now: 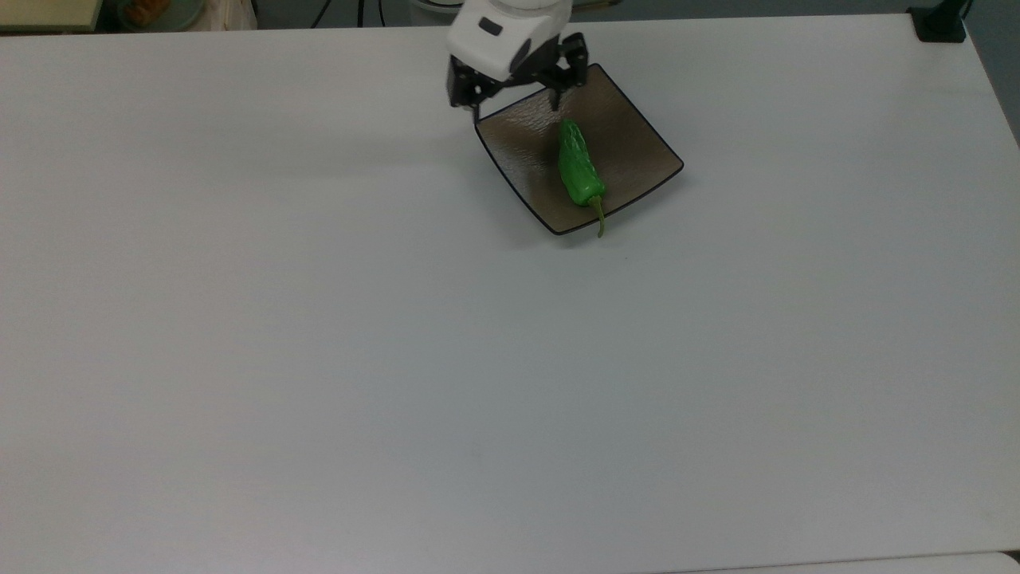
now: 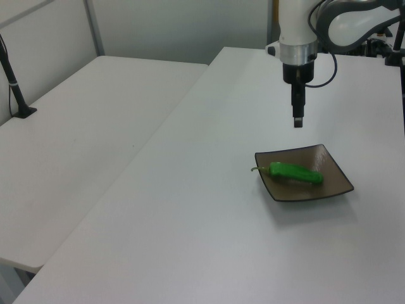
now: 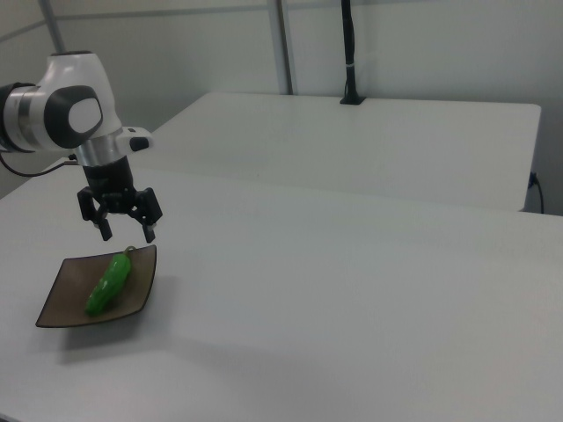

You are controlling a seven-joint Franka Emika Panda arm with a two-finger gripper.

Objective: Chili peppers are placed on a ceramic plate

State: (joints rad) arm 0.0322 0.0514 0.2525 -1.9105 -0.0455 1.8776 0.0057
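Lifting clear with your gripper [image 3: 122, 230] spread wide and empty, you are leaving the chili pepper [image 1: 578, 169] lying across the ceramic plate [image 1: 518, 145], so rise a little while moving mostly sideways, away from its far corner.

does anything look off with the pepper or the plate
Only slightly: the chili pepper lies flat on the ceramic plate, but its stem pokes over the rim. Nothing is spilled or damaged. The hand hangs open above, apart.
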